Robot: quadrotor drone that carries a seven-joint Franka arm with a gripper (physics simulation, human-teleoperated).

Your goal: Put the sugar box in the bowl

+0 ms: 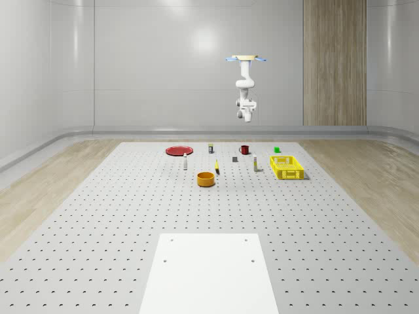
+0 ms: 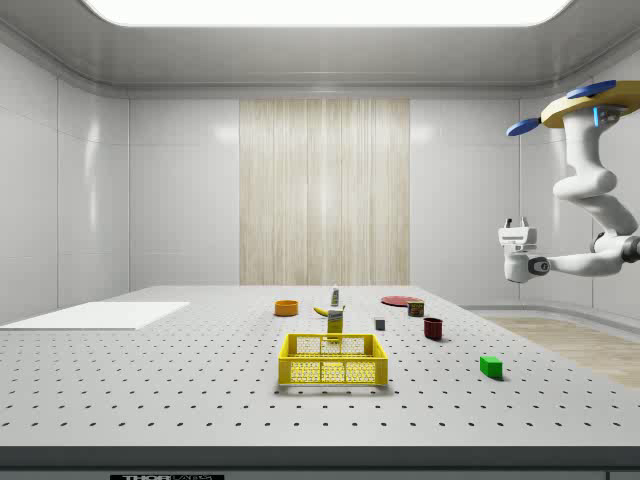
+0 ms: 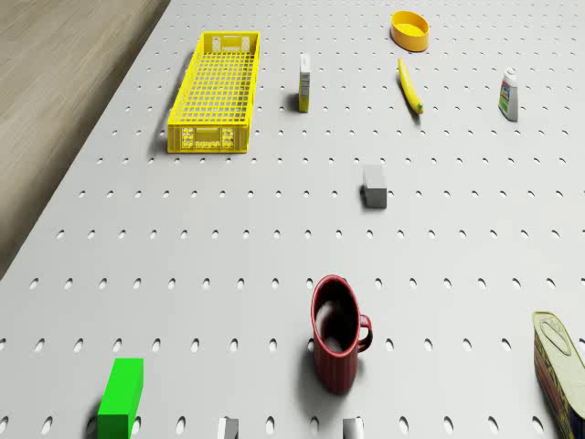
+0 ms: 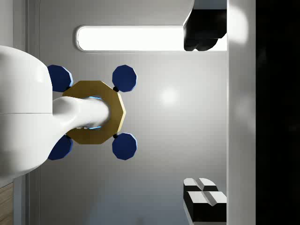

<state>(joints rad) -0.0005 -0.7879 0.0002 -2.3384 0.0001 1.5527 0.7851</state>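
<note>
**Sugar box: upright on the table, well below and forward of the gripper**

Sugar box [image 3: 304, 82]: small, narrow carton with white and yellow faces, standing on end so its long axis is vertical. It stands just beside the yellow crate [image 3: 214, 91], untouched. The bowl [image 3: 409, 29] is orange, round and empty; it sits apart from the box on the side away from the crate, with a banana [image 3: 409, 87] between them. Gripper [image 2: 516, 224]: high in the air and turned upward toward the drone [image 2: 590, 103], away from the table; fingers look parted and hold nothing. The drone hovers just beyond the table's far edge, behind the red mug [image 1: 244, 150]. Judgement: the arm must swing down and the robot must descend toward the box.
</note>
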